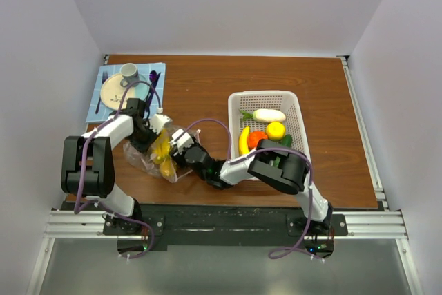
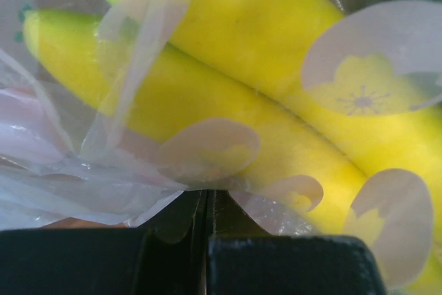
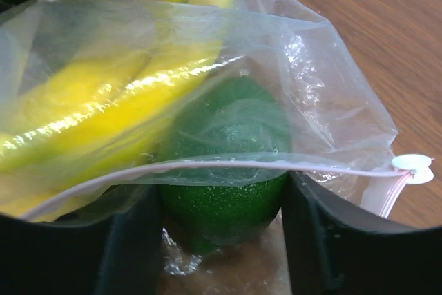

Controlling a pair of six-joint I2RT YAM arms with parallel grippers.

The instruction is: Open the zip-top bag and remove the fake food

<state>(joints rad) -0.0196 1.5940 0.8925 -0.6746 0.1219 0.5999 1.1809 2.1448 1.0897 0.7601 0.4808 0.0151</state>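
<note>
Left tool (image 2: pixel 207 240) clenched on film of zip-top bag (image 3: pixel 324 101). Bag sits near-left on table (image 1: pixel 207 81), beside white basket (image 1: pixel 301 119). Right tool (image 3: pixel 222 240) at bag mouth, jaws against both sides of green piece (image 3: pixel 221 198). I read it as grasp, firmness unsure. Yellow bananas (image 2: pixel 228 94) inside bag, other fake food (image 1: pixel 266 132) in basket.

My worries:
- zipper strip (image 3: pixel 207 168) crosses green piece, may snag on pull-out
- smooth round piece may squirt free
- hard tug may rip film from left pinch
</note>
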